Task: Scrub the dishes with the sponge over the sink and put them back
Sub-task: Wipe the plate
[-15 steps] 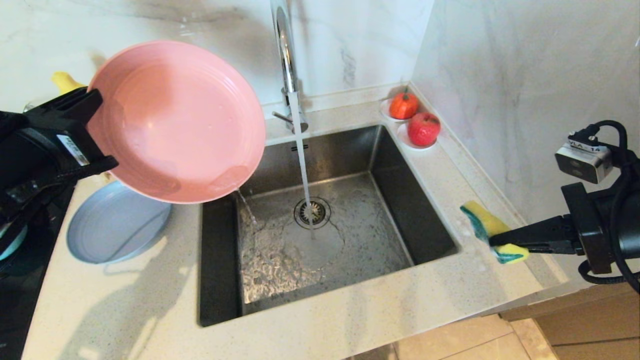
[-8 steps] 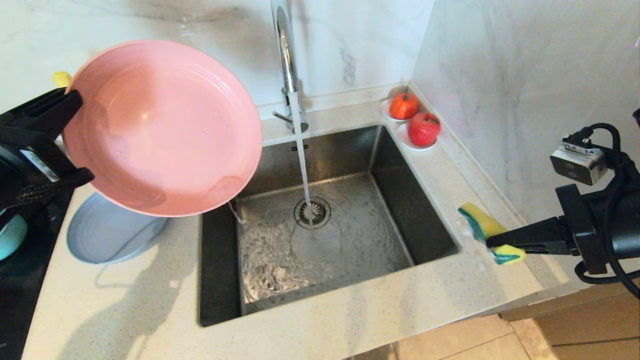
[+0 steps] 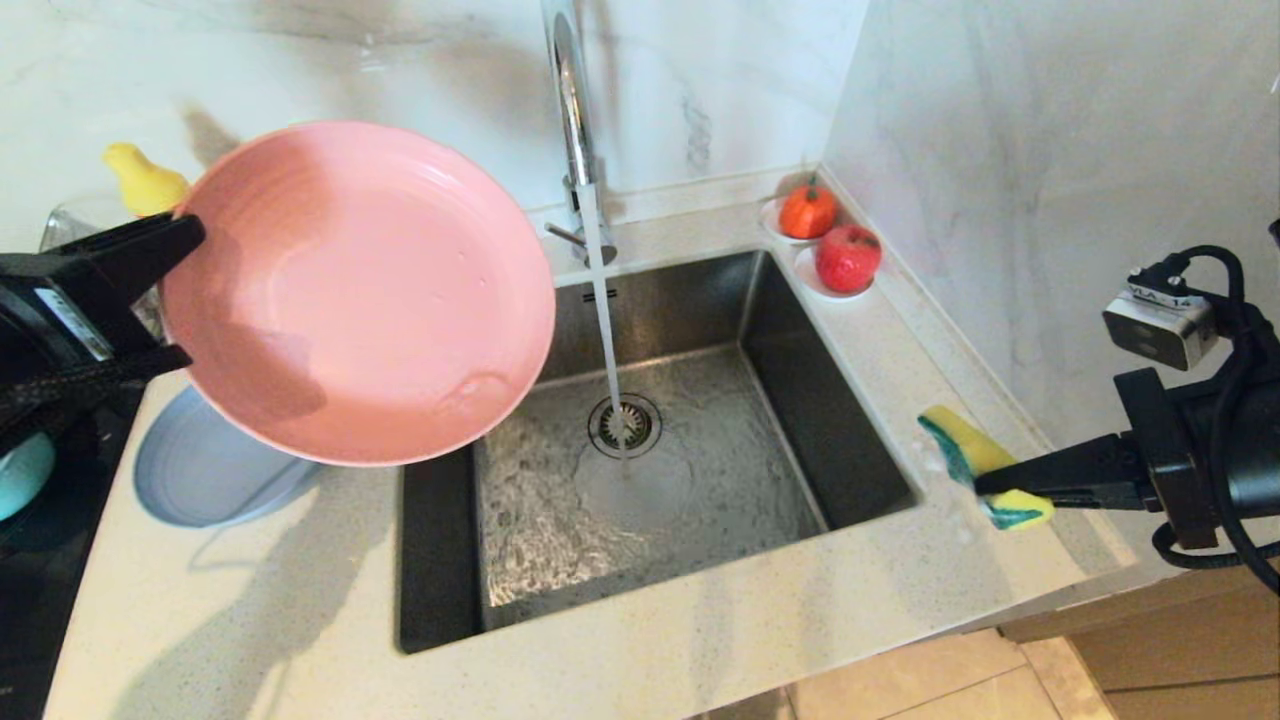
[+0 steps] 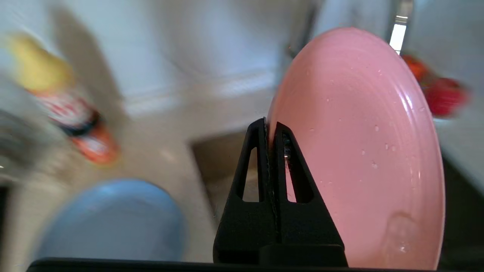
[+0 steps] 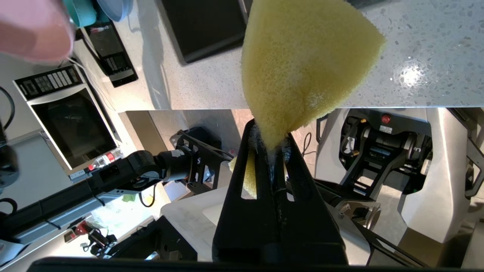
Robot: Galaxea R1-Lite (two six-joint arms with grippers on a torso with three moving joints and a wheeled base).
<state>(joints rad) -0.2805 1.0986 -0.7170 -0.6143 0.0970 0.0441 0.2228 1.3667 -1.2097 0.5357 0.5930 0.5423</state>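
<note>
Pink plate (image 3: 355, 295) rim clamped in left pincer (image 3: 175, 290), sponge (image 3: 980, 480) pinched by right pincer (image 3: 990, 485)

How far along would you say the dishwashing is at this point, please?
Nothing is visibly finished. In hand: the left claw pinches the wet pink plate by its rim, tilted over the sink edge beside the running faucet, while the right claw holds the sponge over the counter, apart from it. Left: setting it back. The grey-blue plate lies on the counter; whether it or the teal bowl is washed cannot be told.
</note>
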